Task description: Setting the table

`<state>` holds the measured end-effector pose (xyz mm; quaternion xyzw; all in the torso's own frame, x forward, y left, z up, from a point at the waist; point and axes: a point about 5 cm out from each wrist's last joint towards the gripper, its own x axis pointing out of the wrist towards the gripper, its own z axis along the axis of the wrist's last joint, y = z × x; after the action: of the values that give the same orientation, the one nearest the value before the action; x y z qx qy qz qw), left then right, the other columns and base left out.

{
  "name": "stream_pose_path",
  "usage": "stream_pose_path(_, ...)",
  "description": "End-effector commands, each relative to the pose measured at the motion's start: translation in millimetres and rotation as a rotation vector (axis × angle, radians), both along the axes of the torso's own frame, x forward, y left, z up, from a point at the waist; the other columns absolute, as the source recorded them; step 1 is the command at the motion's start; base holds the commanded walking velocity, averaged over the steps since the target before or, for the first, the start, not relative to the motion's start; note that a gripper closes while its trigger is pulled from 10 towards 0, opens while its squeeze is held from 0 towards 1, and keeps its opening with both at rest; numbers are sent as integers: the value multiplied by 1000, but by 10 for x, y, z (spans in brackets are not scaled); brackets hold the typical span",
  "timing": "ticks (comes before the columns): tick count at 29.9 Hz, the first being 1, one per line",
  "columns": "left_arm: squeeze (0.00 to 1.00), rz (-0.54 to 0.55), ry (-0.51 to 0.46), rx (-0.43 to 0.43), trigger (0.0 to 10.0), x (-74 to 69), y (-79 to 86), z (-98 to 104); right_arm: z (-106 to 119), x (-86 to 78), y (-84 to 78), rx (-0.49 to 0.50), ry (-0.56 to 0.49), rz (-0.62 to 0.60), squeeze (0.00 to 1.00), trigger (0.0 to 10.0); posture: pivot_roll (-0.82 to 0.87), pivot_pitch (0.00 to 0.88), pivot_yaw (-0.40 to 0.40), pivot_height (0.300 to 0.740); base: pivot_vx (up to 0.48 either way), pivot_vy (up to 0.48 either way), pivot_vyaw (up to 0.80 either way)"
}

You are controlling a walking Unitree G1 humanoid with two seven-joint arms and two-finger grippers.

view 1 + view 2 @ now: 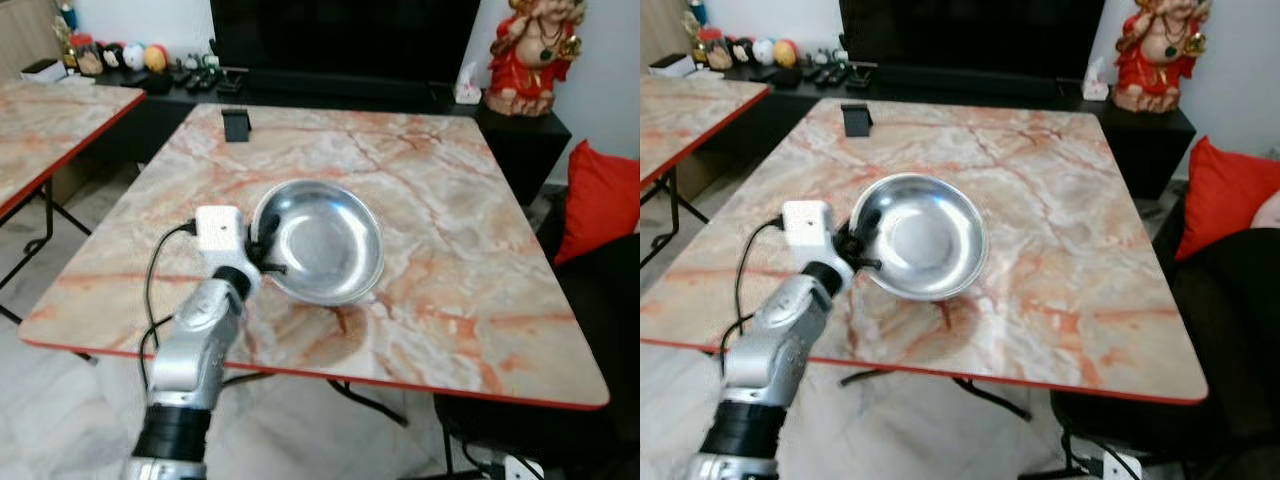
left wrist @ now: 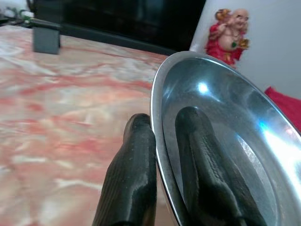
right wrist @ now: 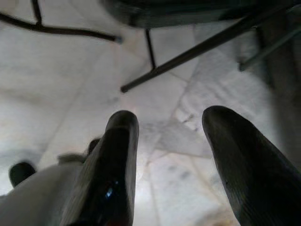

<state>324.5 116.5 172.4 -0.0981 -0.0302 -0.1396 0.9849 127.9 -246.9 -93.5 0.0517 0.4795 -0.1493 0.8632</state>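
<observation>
Pinching bowl (image 1: 325, 240) rim, left tool (image 1: 266, 254); fingertips seemingly hidden.

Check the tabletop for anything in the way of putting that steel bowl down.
Nothing visible blocks it. The left claw pinches the steel bowl by its rim over bare marble table. The one other thing on the table, a small black stand, sits apart near the far edge.

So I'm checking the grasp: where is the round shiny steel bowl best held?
By its thin rim on the robot's near-left side, as the left pincer does on the round shiny steel bowl: one finger inside, one outside, since the shallow wall offers no handle.
</observation>
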Motion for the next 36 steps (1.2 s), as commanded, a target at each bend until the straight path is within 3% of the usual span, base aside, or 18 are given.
stream_pose_path(1, 0, 17, -15, 2, 10000, 9, 59, 36, 8, 30, 9, -3, -5, 13, 0, 10000, 96, 0, -58, 740, 0, -454, 0)
stream_pose_path(12, 0, -40, 69, 12, 10000, 19, 119, -108, 9, 38, 13, -4, -5, 22, 0, 10000, 94, 0, -56, 740, 0, -23, 0)
stream_pose_path(15, 0, -74, 111, 43, 10000, 28, 188, -173, 9, 41, 19, -4, -5, 25, 0, 10000, 91, 0, -51, 740, 0, 0, 0)
stream_pose_path(18, 0, -45, 148, 31, 10000, 86, 392, -199, 8, 42, 23, -3, -6, 24, 0, 10000, 92, 0, -48, 740, 0, 0, 0)
stream_pose_path(24, 0, 33, 220, -90, 10000, 170, 663, -232, 7, 40, 27, -1, -4, 28, 0, 10000, 95, 0, -46, 740, 0, 0, 0)
stream_pose_path(32, 0, 10, 328, -203, 10000, 132, 627, -418, 5, 36, 26, -1, -4, 27, 0, 10000, 93, 0, -47, 740, 0, 0, 0)
stream_pose_path(36, 0, -14, 354, -205, 10000, 113, 621, -453, 6, 38, 27, -1, -5, 24, 0, 10000, 90, 0, -47, 740, 0, 0, 0)
